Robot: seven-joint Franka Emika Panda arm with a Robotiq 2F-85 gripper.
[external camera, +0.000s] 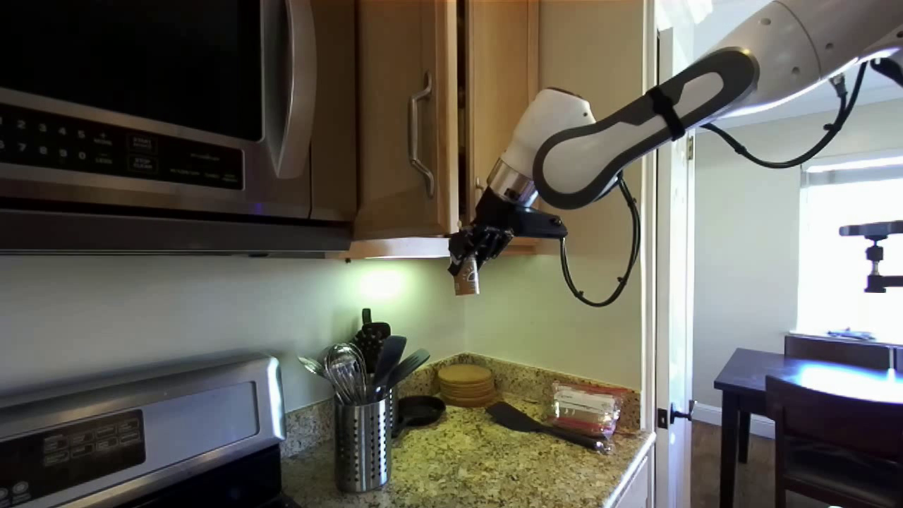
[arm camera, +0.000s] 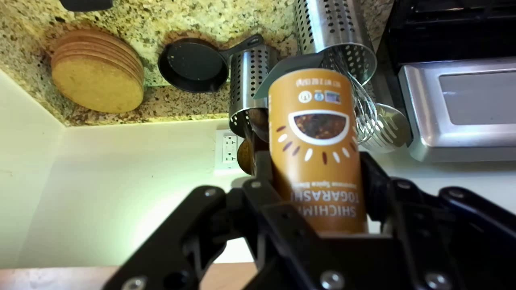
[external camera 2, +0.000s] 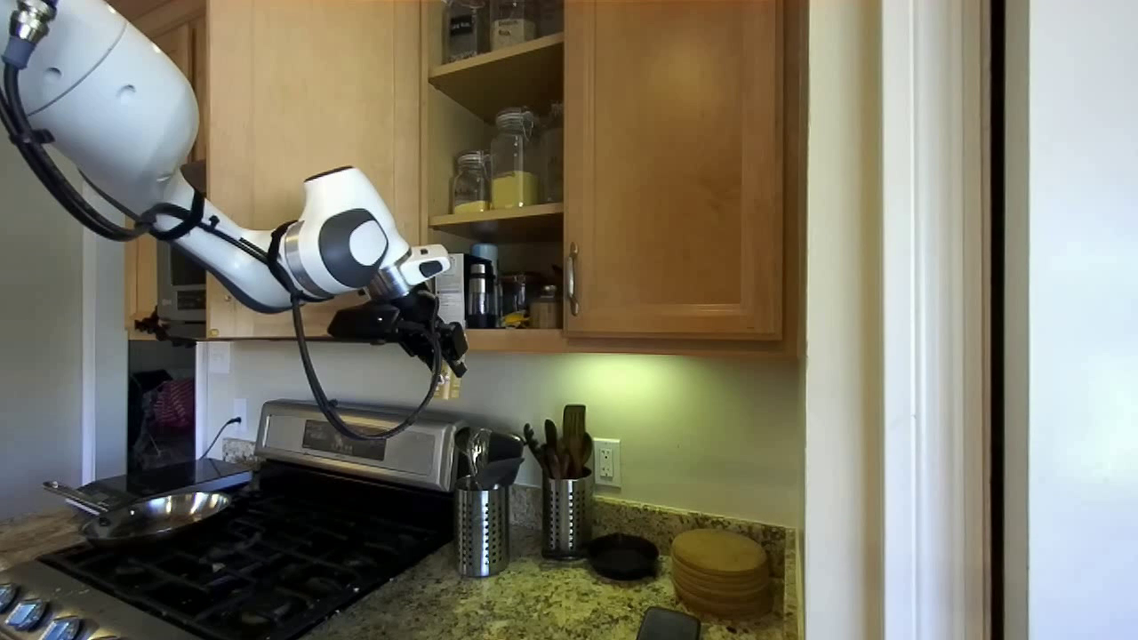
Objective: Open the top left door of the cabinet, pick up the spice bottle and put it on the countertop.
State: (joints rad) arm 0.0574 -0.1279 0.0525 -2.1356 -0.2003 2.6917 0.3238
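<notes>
My gripper (arm camera: 316, 169) is shut on the spice bottle (arm camera: 316, 121), an orange-brown cylinder with a printed label, its sides between the two fingers. In both exterior views the bottle (external camera: 466, 282) hangs in the air, slightly tilted, around the level of the cabinet's lower edge and well above the speckled granite countertop (external camera: 494, 451). The top left door (external camera 2: 316, 160) stands swung open, its silver bar handle (external camera: 422, 134) showing in an exterior view. Inside the cabinet (external camera 2: 498, 222), jars and containers sit on shelves. The twin door (external camera 2: 676, 178) is closed.
On the countertop are perforated steel utensil holders (external camera: 363, 451) with tall utensils, a small black skillet (external camera 2: 622, 556), a stack of round tan discs (external camera: 466, 384), a black spatula (external camera: 511, 416) and a plastic-wrapped packet (external camera: 587, 406). The stove (external camera 2: 240, 551) and microwave (external camera: 134, 183) are nearby.
</notes>
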